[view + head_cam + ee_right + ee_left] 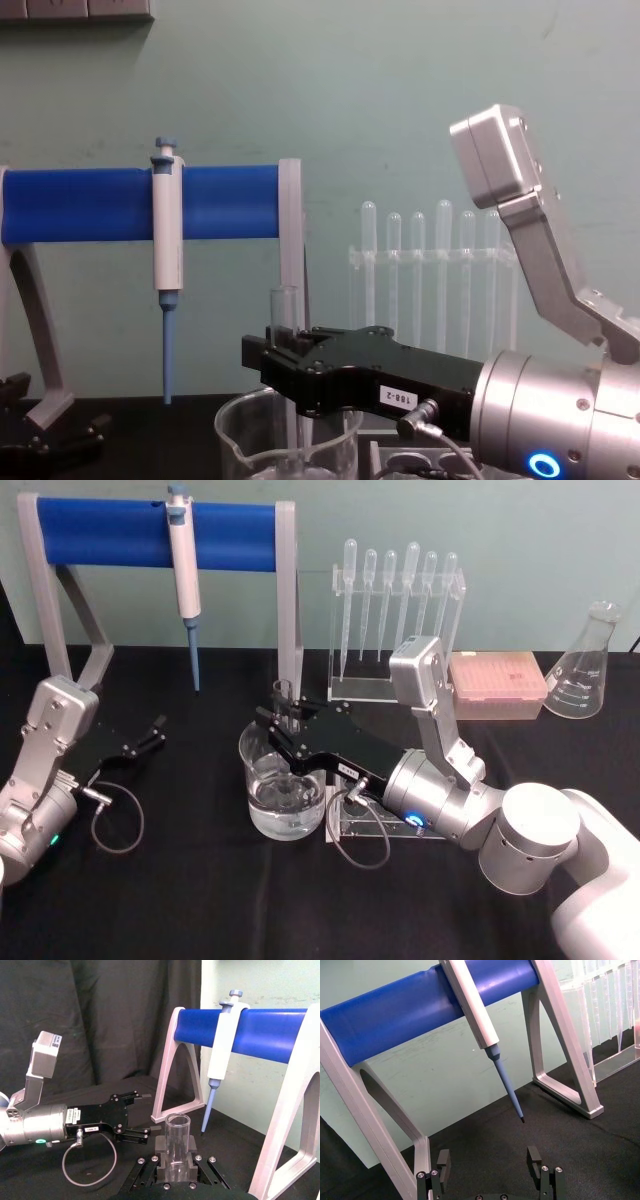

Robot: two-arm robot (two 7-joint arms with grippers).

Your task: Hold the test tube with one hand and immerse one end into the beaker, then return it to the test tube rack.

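Note:
The test tube stands upright over the beaker, its open rim above my right gripper. That gripper is shut on the test tube. In the chest view the test tube runs down through the right gripper into the beaker, and its lower end is inside the glass. The right wrist view shows the test tube clamped between my fingers. The beaker holds clear liquid at its bottom. My left gripper rests open at the table's left, with nothing between its fingers.
A white-and-blue pipettor hangs from a blue bar stand at the back left. A clear rack of plastic pipettes, a pink tip box and a conical flask stand at the back right. A low clear stand sits under my right wrist.

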